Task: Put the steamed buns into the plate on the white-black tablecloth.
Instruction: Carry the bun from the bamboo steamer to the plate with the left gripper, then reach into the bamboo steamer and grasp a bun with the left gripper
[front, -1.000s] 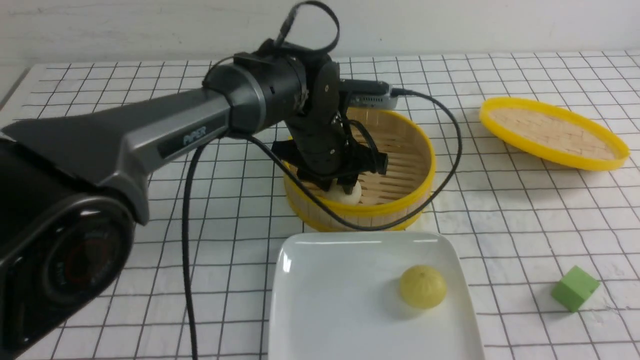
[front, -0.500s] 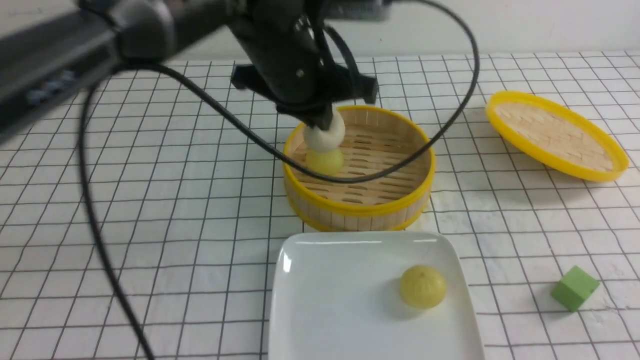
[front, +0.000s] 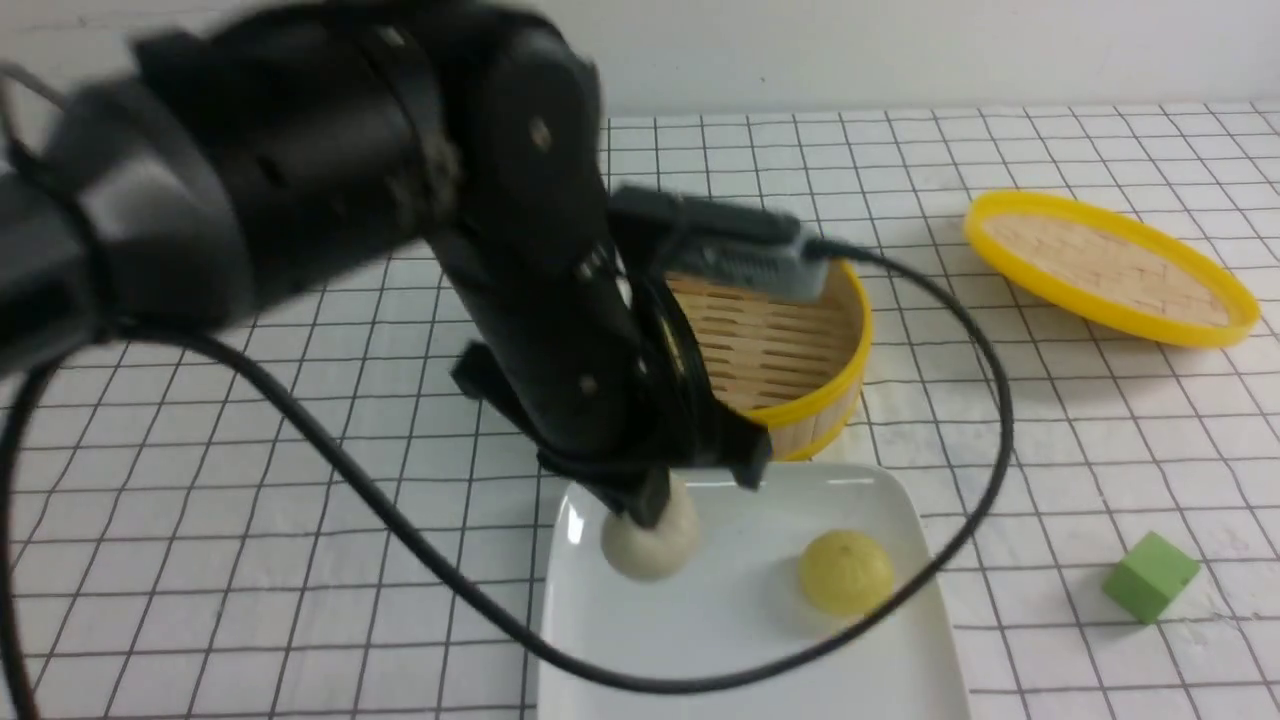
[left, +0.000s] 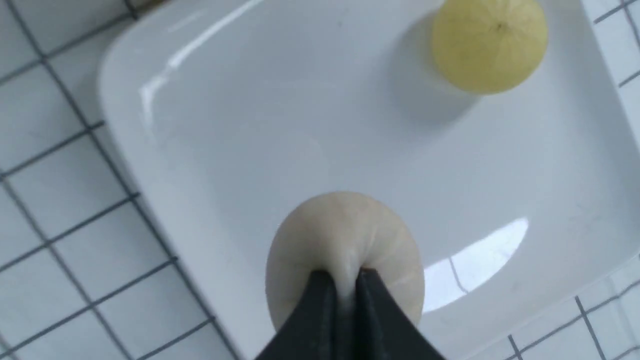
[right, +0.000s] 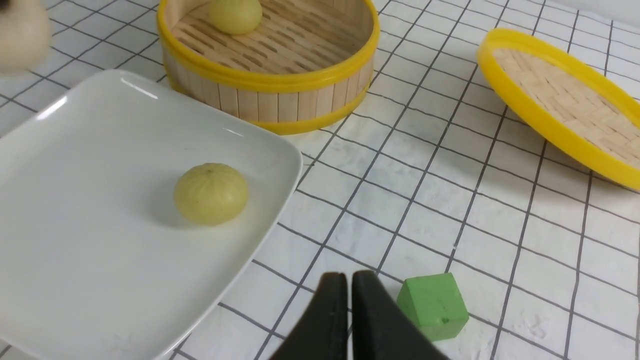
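Left wrist view: left gripper pinched on pale bun over the plate, yellow bun lying apart on it. Right gripper closed, empty, beside green cube.

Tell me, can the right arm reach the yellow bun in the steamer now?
Probably: the steamer is uncovered and that yellow bun sits exposed, though the left gripper, over the plate, crowds that side.
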